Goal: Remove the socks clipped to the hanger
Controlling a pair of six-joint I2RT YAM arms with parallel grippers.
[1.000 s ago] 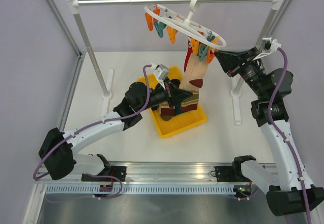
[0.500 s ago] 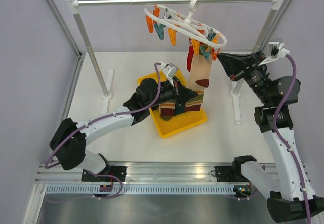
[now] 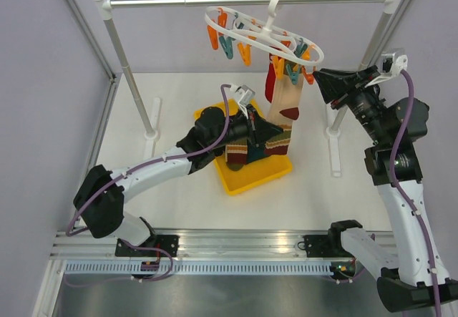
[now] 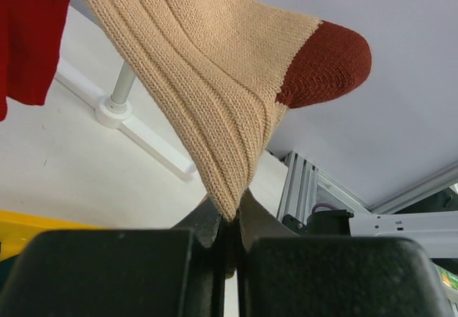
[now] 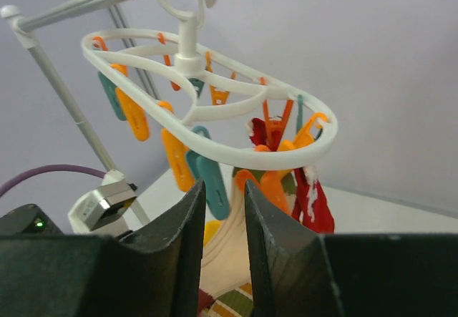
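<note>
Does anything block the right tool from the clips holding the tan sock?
Nothing visible does. The right tool sits just beside the right end of the hanger, with only open air before the orange and teal clips. The tan sock hangs from them, its middle pinched in the shut left tool.

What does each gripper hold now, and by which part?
The left gripper pinches the tan sock by a fold at its middle. The right gripper holds nothing; its jaws stand apart near the hanger.
</note>
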